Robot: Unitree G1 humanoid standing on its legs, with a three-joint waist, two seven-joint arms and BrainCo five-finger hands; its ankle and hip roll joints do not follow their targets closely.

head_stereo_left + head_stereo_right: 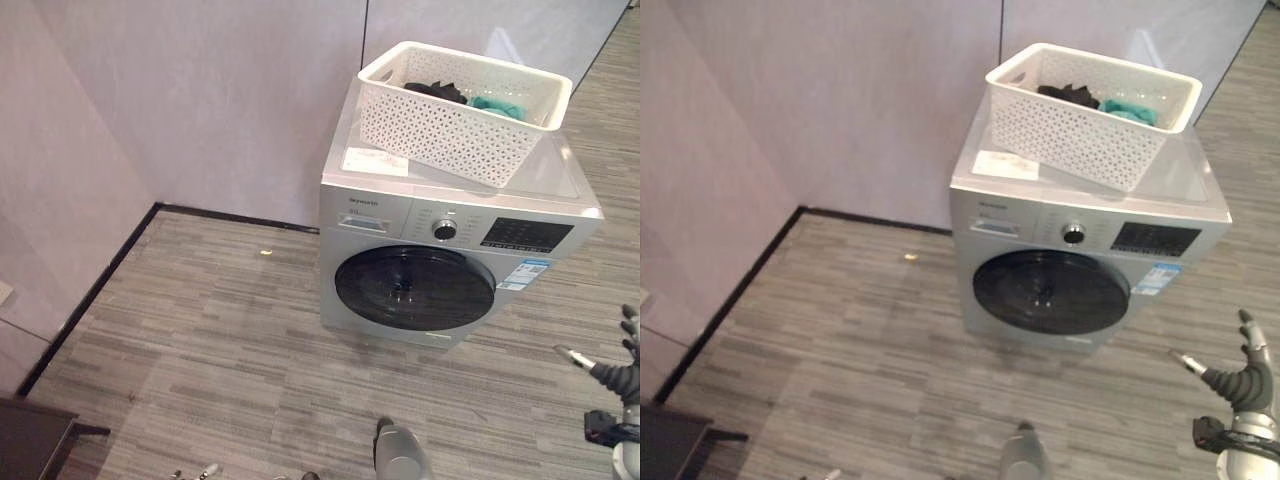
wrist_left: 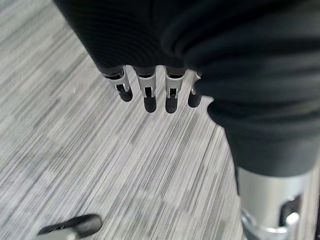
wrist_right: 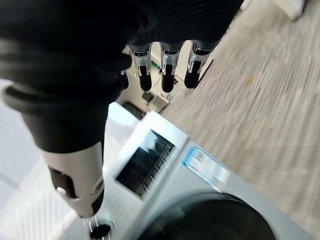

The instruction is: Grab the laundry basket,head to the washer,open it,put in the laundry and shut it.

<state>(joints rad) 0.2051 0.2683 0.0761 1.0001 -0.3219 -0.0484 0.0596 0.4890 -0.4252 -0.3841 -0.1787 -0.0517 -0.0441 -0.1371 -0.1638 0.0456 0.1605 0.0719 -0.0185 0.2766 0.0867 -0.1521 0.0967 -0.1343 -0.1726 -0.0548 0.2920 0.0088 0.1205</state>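
Leftmost: dark furniture corner (image 1: pixel 30 438) at the floor's near edge, beside a pale wall with black skirting (image 1: pixel 95 290).
Left hand (image 2: pixel 150 95), in its own wrist view: fingers straight and relaxed, holding nothing, above grey striped floor (image 1: pixel 220 350).
Centre to right: silver washer (image 1: pixel 450 260) against the back wall, round dark door (image 1: pixel 415 288) closed, dial (image 1: pixel 445 230) and dark display panel (image 1: pixel 527 235) on the front, blue label (image 1: pixel 520 272) beside the door.
On the washer's top: white paper (image 1: pixel 375 162) near the left edge; white lattice laundry basket (image 1: pixel 455 120) resting on the lid, holding dark clothes (image 1: pixel 435 91) and a teal item (image 1: pixel 495 103).
Far right, low: right hand (image 1: pixel 1240 375), fingers spread and loose, empty, well apart from washer and basket.
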